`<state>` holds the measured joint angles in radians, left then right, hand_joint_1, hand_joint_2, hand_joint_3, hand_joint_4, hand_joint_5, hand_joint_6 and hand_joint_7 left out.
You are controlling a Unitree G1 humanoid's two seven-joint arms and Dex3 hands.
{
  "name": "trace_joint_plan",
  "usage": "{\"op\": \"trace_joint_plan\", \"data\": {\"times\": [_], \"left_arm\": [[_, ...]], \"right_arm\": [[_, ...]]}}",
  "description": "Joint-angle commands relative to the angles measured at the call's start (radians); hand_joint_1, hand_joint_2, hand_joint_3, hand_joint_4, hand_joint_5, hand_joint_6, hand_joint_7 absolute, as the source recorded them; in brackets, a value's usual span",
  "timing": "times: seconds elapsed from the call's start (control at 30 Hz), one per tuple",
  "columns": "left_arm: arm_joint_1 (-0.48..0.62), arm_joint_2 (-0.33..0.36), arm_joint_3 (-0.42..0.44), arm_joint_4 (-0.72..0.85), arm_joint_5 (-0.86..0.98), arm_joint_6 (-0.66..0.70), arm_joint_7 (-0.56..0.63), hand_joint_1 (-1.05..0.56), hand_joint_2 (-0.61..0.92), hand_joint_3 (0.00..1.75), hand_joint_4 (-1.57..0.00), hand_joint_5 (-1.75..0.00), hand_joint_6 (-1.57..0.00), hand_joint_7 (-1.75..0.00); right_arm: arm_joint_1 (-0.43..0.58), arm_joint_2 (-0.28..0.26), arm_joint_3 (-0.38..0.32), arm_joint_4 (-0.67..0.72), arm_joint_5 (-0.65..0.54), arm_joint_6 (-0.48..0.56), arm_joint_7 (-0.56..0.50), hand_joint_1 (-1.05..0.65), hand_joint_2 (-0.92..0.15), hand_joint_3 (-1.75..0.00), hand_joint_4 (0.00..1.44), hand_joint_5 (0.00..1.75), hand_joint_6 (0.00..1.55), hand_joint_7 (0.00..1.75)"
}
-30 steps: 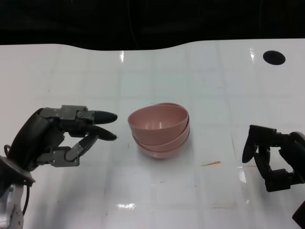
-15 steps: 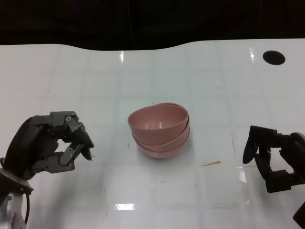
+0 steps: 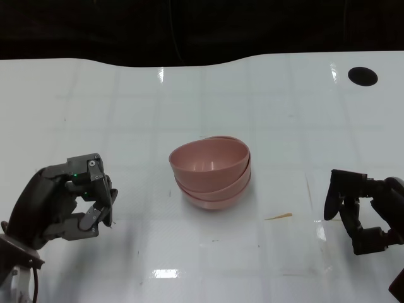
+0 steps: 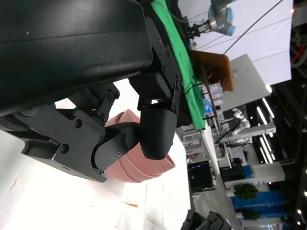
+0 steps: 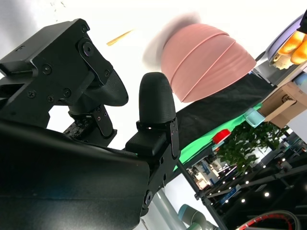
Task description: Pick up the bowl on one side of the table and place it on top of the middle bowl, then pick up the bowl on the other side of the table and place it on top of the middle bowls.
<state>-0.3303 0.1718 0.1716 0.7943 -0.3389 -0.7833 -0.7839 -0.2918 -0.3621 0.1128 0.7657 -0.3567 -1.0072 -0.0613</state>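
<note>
Three pink bowls (image 3: 211, 172) are sitting nested in one stack at the centre of the frame on the white table (image 3: 252, 101). At lower left, the left hand (image 3: 63, 205) is hovering with fingers curled in on nothing. At lower right, the right hand (image 3: 363, 211) is resting with fingers parted, holding nothing.

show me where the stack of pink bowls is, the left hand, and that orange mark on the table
stack of pink bowls (image 3: 211, 165): head view, inside of the top bowl.
left hand (image 3: 63, 202): head view, middle of the hand with its curled fingers.
orange mark (image 3: 278, 216): head view, middle of the streak on the white table, right of the stack.
</note>
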Motion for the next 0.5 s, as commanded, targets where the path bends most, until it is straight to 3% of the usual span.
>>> {"op": "trace_joint_plan", "data": {"times": [0.03, 0.5], "left_arm": [[-0.009, 0.013, 0.013, 0.019, 0.006, -0.018, 0.011, -0.13, 0.67, 1.0, -0.87, -1.75, -0.76, -1.63], [-0.028, 0.005, 0.031, 0.081, 0.016, -0.061, 0.02, -0.14, 0.64, 1.05, -0.86, -1.75, -0.76, -1.6]], "right_arm": [[0.005, -0.022, -0.01, 0.012, 0.011, -0.011, -0.002, 0.02, -0.35, -1.58, 0.91, 1.75, 0.69, 1.69], [0.003, -0.019, -0.017, 0.017, 0.018, -0.004, -0.006, 0.03, -0.36, -1.57, 0.9, 1.75, 0.68, 1.66]]}}
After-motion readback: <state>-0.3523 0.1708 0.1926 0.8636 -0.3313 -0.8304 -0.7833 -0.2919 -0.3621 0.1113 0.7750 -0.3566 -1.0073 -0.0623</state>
